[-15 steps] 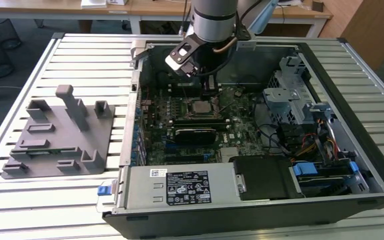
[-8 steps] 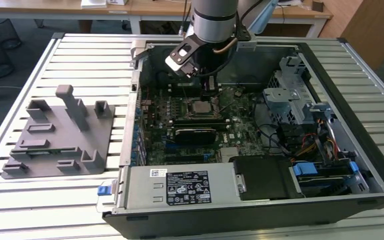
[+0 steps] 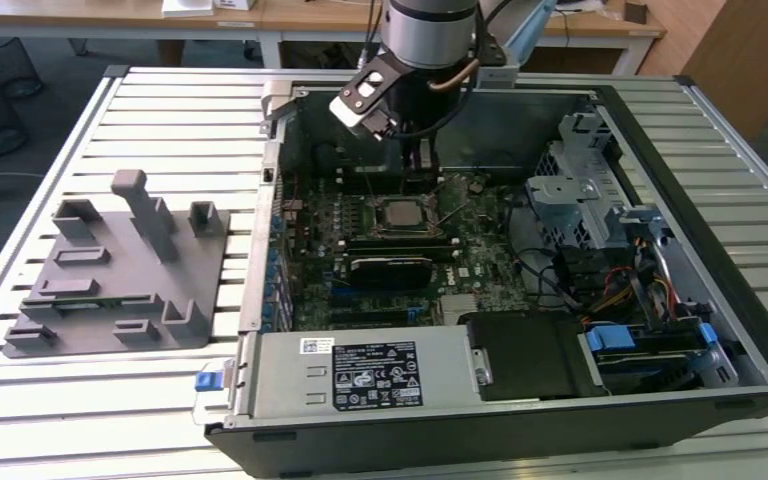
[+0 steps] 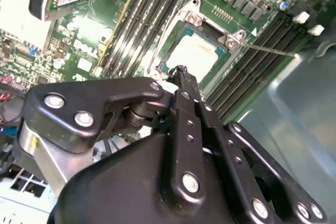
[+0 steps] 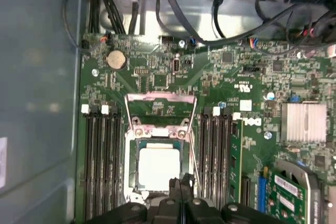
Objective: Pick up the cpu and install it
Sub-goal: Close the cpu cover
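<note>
End effector (image 5: 181,184) closed, carrying nothing. Flat square silver-grey metal cpu (image 5: 157,167) sits in the black square motherboard socket (image 5: 133,174), just ahead of my tips; the socket's hinged metal frame (image 5: 160,97) is raised.

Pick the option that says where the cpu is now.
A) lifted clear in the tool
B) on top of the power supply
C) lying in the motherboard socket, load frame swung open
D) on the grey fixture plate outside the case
C: in the first wrist view the cpu lies flat in the socket with the frame open, the tool by its edge.
</note>
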Robot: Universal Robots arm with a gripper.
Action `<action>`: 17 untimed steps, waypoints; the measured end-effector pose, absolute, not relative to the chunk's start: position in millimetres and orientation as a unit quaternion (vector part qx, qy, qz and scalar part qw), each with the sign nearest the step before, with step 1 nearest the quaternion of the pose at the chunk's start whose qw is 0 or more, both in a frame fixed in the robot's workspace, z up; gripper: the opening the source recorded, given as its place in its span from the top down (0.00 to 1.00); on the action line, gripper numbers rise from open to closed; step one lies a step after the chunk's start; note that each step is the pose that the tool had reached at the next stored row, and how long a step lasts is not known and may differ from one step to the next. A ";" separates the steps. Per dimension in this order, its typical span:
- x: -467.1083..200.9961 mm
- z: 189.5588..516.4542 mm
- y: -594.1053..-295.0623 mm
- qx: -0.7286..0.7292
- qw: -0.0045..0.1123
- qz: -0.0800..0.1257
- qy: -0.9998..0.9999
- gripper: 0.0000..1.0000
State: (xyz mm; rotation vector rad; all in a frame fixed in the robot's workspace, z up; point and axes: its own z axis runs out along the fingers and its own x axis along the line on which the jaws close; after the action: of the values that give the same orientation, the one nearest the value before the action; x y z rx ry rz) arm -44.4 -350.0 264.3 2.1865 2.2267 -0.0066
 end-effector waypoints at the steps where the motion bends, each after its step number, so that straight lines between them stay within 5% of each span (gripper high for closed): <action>1: -44.4 264.2 -350.2 0.701 0.010 -0.002 0.714 0.89; 17: -36.9 266.5 -358.7 0.701 0.010 -0.002 0.713 0.89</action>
State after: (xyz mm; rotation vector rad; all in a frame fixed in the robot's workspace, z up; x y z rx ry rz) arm -36.9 -358.7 266.5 2.1866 2.2267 -0.0068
